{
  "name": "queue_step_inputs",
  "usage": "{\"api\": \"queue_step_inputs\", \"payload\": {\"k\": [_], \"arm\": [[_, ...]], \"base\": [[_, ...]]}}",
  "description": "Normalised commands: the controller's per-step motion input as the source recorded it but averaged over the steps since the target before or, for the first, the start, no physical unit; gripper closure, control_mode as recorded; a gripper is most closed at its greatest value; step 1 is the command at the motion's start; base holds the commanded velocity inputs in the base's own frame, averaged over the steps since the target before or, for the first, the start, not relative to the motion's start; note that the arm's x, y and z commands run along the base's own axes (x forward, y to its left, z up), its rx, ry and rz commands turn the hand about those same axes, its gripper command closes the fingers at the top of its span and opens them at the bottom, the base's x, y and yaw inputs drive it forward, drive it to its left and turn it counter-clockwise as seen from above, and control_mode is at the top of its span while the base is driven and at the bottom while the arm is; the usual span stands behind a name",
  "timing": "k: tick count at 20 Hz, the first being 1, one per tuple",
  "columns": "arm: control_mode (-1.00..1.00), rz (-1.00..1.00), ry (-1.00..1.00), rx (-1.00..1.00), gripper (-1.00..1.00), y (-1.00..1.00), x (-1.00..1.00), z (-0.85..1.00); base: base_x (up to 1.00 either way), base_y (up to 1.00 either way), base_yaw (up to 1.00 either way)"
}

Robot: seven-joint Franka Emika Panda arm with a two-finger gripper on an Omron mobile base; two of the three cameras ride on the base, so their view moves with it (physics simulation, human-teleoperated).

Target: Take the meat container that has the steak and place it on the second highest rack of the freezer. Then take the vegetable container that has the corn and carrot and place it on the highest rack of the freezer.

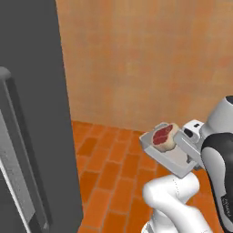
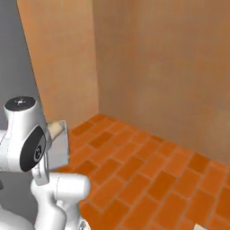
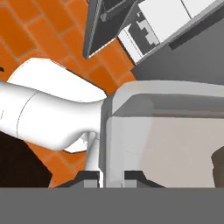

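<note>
Two dark fingertips pinch the near wall of a shallow pale-grey meat tray, gripper clamped on it. The flat red steak with cream edge lies at the tray's far end, carried in mid-air over orange brick floor, beside the dark grey freezer door.

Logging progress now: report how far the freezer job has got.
Done: the meat container with the steak is picked up, the gripper shut on its wall. In hand: it is carried in the air over the brick floor, beside the freezer. Left: racking it, then the whole vegetable container step.
</note>
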Motion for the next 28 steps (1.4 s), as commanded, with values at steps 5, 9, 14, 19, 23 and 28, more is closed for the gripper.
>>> {"api": "queue_step_inputs", "payload": {"k": [5,9,14,19,23,28], "arm": [[1.00,0.00,0.00,0.00,1.00,0.00,0.00,0.00],[1.00,0.00,0.00,0.00,1.00,0.00,0.00,0.00],[1.00,0.00,0.00,0.00,1.00,0.00,0.00,0.00],[1.00,0.00,0.00,0.00,1.00,0.00,0.00,0.00],[1.00,0.00,0.00,0.00,1.00,0.00,0.00,0.00],[1.00,0.00,0.00,0.00,1.00,0.00,0.00,0.00]], "base": [[0.16,0.00,0.86],[0.04,0.00,0.79],[0.05,-0.02,0.72],[0.14,-0.15,0.67],[0.14,-0.09,0.53],[0.42,-0.14,0.32]]}}
